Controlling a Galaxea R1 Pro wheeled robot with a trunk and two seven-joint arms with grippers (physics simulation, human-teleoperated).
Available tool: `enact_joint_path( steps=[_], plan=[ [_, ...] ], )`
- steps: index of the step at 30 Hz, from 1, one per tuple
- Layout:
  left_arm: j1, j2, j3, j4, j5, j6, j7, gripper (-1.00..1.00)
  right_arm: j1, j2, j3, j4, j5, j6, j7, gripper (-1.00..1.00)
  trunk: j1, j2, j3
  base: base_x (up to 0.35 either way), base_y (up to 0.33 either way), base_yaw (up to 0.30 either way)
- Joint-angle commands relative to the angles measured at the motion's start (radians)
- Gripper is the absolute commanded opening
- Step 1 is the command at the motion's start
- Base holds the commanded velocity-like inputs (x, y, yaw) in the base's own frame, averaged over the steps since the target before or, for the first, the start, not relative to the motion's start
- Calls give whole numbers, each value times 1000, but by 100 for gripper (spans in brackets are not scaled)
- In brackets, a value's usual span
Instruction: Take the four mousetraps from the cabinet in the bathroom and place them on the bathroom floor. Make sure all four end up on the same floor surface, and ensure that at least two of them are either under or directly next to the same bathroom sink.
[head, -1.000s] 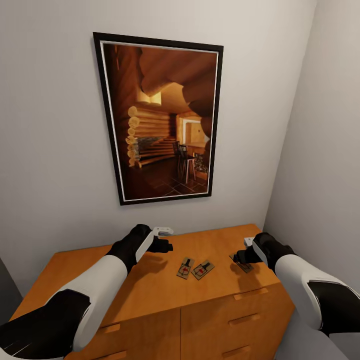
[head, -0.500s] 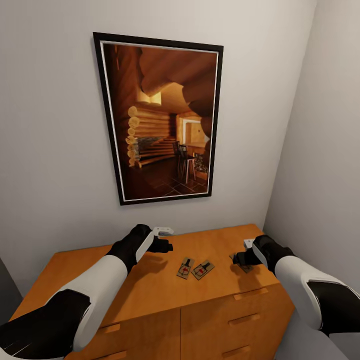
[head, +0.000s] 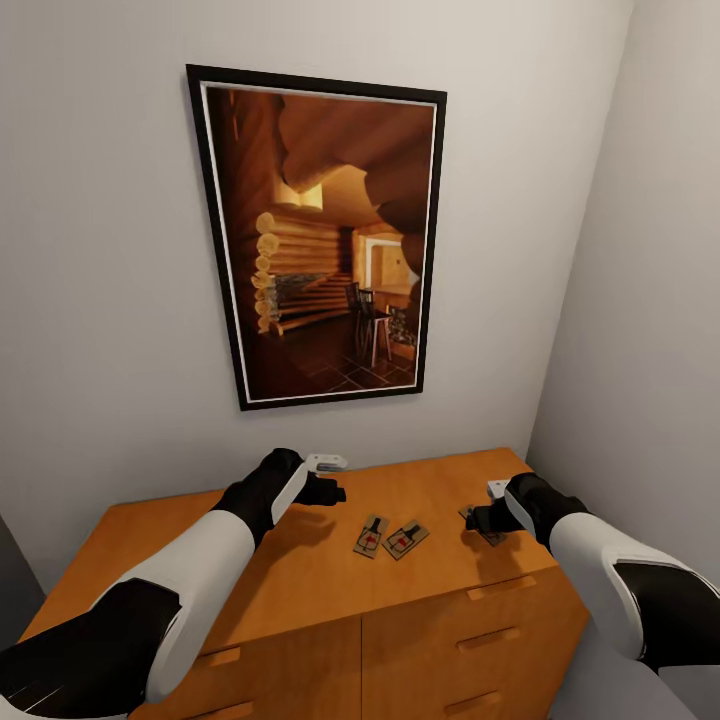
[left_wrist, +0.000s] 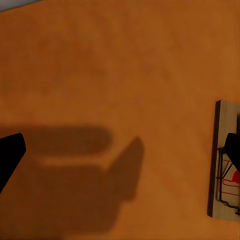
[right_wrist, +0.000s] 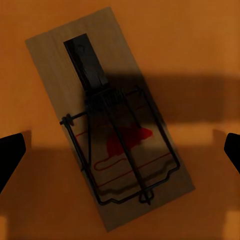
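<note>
Looking down from the head camera, the cabinet (head: 300, 580) fills the lower part of the scene, its flat orange-brown top running back to a pale wall where a framed picture (head: 320, 235) of a log interior hangs. A second wall closes in on the right, so the cabinet sits in a corner with little room on that side. Two mousetraps (head: 390, 538) lie side by side near the middle of the top, about midway between the back and front edges (both tilted a little). The left gripper (head: 335, 478) hovers above the top toward the back wall, beside and apart from that pair, with bare wood beneath it. The right gripper (head: 480, 518) sits low over a third trap (head: 487, 534) near the top's right front corner. Drawer fronts with bar handles (head: 500, 586) show below.

From the left wrist camera, the fingertips (left_wrist: 11, 152) stand wide apart over bare wood, grasping nothing; one mousetrap (left_wrist: 226, 160) lies at the frame's edge.

From the right wrist camera, a mousetrap (right_wrist: 110, 120) lies flat and diagonal on the cabinet top (right_wrist: 195, 45), its dark wire bar and red mark plain. The fingertips (right_wrist: 10, 152) are spread to either side of it, not touching.
</note>
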Motion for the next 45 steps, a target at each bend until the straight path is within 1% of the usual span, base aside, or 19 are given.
enact_joint_path(
  steps=[1, 23, 32, 33, 40, 45],
  plan=[
    [-1, 1, -5, -1, 5, 4, 1, 100, 0, 0, -5, -2, 11, 4, 7, 100, 0, -1, -2, 0, 0, 0],
    [-1, 0, -5, -1, 5, 4, 1, 100, 0, -1, -5, 0, 9, 3, 4, 100, 0, -1, -2, 0, 0, 0],
    [-1, 0, -5, -2, 5, 4, 1, 100, 0, -2, -5, 1, 9, 3, -12, 100, 0, -1, -2, 0, 0, 0],
    [-1, 0, -5, -2, 5, 4, 1, 100, 0, -2, -5, 1, 9, 3, -13, -100, 0, -1, -2, 0, 0, 0],
    [-1, 0, -5, -1, 5, 4, 1, 100, 0, -7, -5, 6, 8, 3, -21, -100, 0, -1, -2, 0, 0, 0],
    [-1, 0, -6, -1, 5, 4, 1, 100, 0, -9, -5, 27, 9, 3, -22, -100, 0, -1, -2, 0, 0, 0]
  ],
)
